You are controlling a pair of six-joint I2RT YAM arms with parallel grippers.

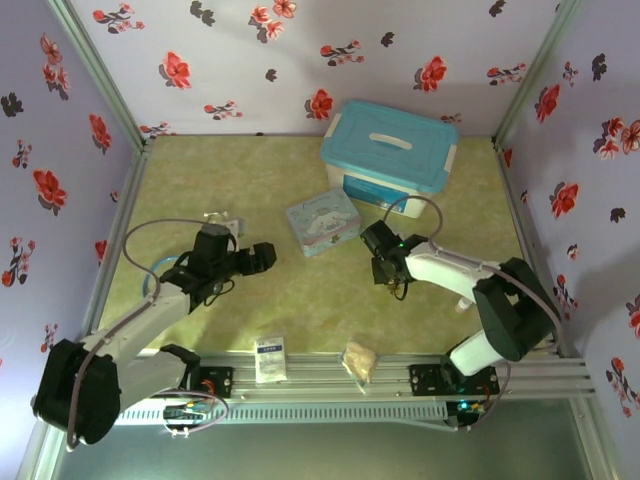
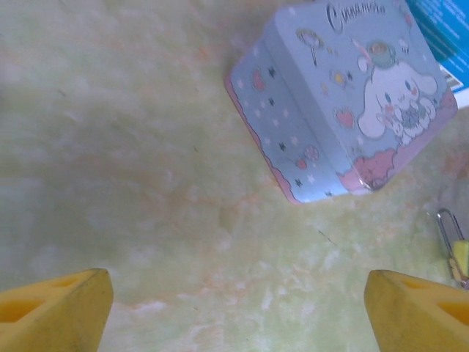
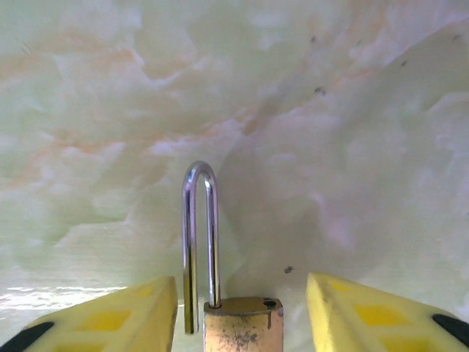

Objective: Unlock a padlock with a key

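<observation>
The brass padlock (image 3: 242, 326) sits between the yellow fingers of my right gripper (image 3: 242, 284), with a gap on each side. Its silvery shackle (image 3: 199, 235) is raised and swung out, so the free end hangs beside the body and the hole on top is bare. My right gripper (image 1: 386, 272) is open, low over the mat near the table's middle. The shackle (image 2: 447, 226) also shows at the right edge of the left wrist view. My left gripper (image 1: 262, 258) (image 2: 238, 297) is open with only bare mat between its fingers. I cannot make out the key.
A pale-blue cartoon tin (image 1: 323, 222) (image 2: 344, 95) lies between the two grippers, toward the back. A blue-lidded box (image 1: 390, 150) stands behind it. A white packet (image 1: 270, 358) and a tan packet (image 1: 360, 360) lie at the near edge. A blue-tubed stethoscope (image 1: 150, 275) lies left.
</observation>
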